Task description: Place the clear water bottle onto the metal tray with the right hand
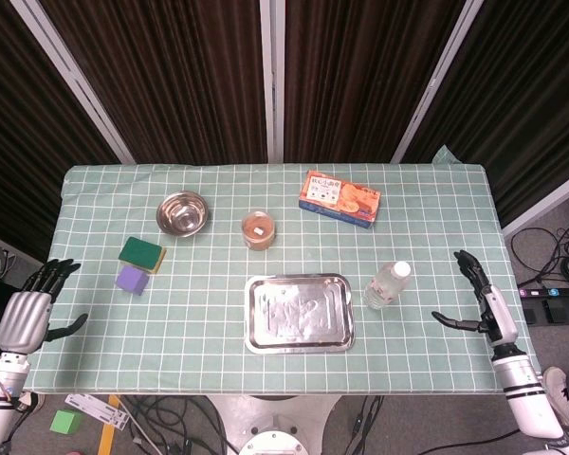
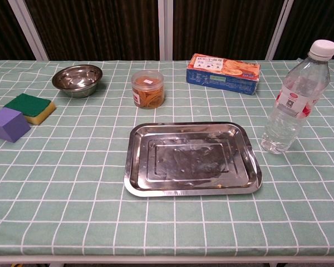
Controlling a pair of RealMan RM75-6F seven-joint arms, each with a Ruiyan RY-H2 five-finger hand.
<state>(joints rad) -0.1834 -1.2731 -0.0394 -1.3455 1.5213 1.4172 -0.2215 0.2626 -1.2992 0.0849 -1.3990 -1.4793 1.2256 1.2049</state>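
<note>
A: Starting at our left, what can we see of the left hand (image 1: 24, 318)?

B: Only the head view shows it. It hangs past the table's (image 1: 95, 341) left edge, fingers apart, holding nothing. Its arm is cut off by the corner of the frame.

A: And on the cloth?

B: One purple cube (image 1: 132, 279) touching one green and yellow sponge (image 1: 141, 253), then one steel bowl (image 1: 182, 213) further back. We count one round tub (image 1: 258, 230) of something orange; its label is too small to read.

A: The tray (image 1: 299, 312)?

B: One, lying flat near the front edge, nothing on it. Behind it to the right sits one biscuit box (image 1: 339, 198); its print is too small for us to read.

A: Where is the bottle (image 1: 388, 285)?

B: Just right of the tray, standing on the cloth, not touching it. It is upright, long axis vertical, white cap on top. We see one only.

A: And the right hand (image 1: 486, 308)?

B: It is over the table's right part, well apart from the bottle, turned edge-on with fingers spread and thumb reaching toward the bottle. It grasps nothing. The chest view shows neither hand.
</note>
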